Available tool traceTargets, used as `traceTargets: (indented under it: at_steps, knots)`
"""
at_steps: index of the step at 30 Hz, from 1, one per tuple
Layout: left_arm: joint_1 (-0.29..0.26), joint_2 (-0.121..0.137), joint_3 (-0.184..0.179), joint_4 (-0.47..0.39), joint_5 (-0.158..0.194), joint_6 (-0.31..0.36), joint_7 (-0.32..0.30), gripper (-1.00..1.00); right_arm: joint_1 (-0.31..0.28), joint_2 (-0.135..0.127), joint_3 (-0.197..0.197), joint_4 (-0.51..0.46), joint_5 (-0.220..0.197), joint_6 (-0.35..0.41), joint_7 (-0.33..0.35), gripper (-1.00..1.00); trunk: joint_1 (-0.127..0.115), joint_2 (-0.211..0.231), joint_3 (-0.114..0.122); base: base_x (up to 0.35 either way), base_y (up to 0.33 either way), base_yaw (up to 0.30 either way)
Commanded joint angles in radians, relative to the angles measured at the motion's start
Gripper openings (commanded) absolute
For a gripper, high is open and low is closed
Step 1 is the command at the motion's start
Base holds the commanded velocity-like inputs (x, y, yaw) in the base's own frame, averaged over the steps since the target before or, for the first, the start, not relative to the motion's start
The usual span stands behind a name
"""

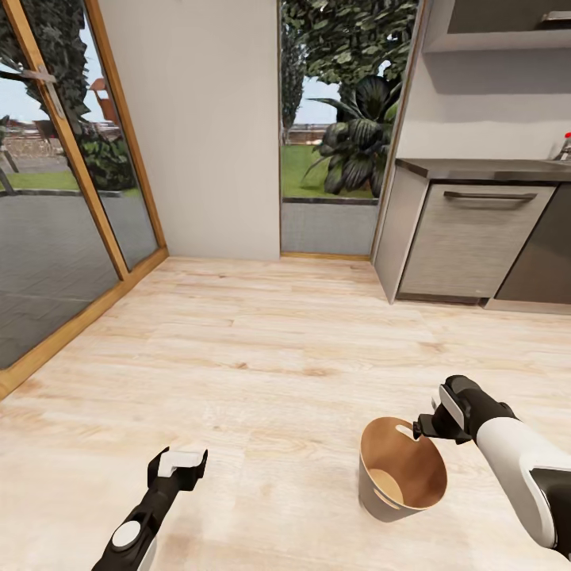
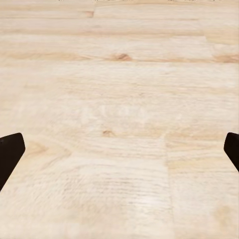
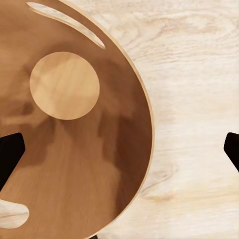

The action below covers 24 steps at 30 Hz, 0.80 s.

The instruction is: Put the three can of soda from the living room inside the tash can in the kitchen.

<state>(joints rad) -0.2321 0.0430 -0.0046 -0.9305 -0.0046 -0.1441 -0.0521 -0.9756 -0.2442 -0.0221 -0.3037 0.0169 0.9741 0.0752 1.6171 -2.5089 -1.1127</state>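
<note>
From the head view, my right end effector (image 1: 428, 427) hung just above the far rim of the bin (image 1: 402, 468), which stood on the pale floor (image 1: 262, 349) of the kitchen. My left end effector (image 1: 181, 463) hovered over bare boards, well apart from the bin, with nothing in it. Grey cabinets (image 1: 468, 238) and a dark worktop (image 1: 484, 168) lay well ahead of my right end effector.

In my left wrist view, the two dark fingertips (image 2: 11, 152) stood wide apart at the picture's edges, only floor (image 2: 119, 119) between them.

In my right wrist view, the fingertips (image 3: 10, 152) were equally wide apart and held nothing. The bin (image 3: 79, 164) lay under one finger, its rim running between the two, its round base and handle slot plain and no can inside.

I judged the bin still wanted its cans. To release well, I would centre the end effector over the base, not the rim, before letting a can go.

I could read no label or writing anywhere.
</note>
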Motion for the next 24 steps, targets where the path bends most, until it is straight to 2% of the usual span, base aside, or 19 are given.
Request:
traceTargets:
  at_steps: [1,13,24]
  knots:
    - [0.0,0.0,0.0,0.0,0.0,0.0,0.0,1.0,0.0,0.0,0.0,0.0,0.0,0.0,0.0,1.0,0.0,0.0,0.0,0.0,0.0,0.0]
    - [0.0,0.0,0.0,0.001,-0.001,0.001,0.0,1.0,0.0,0.001,0.001,-0.001,0.0,0.0,0.0,1.0,0.0,0.0,0.0,0.0,0.0,0.0]
    - [0.0,0.0,0.0,0.001,-0.002,0.0,0.001,1.0,0.0,0.0,0.001,-0.002,0.001,0.0,0.0,1.0,0.0,0.0,0.014,0.0,0.0,0.0]
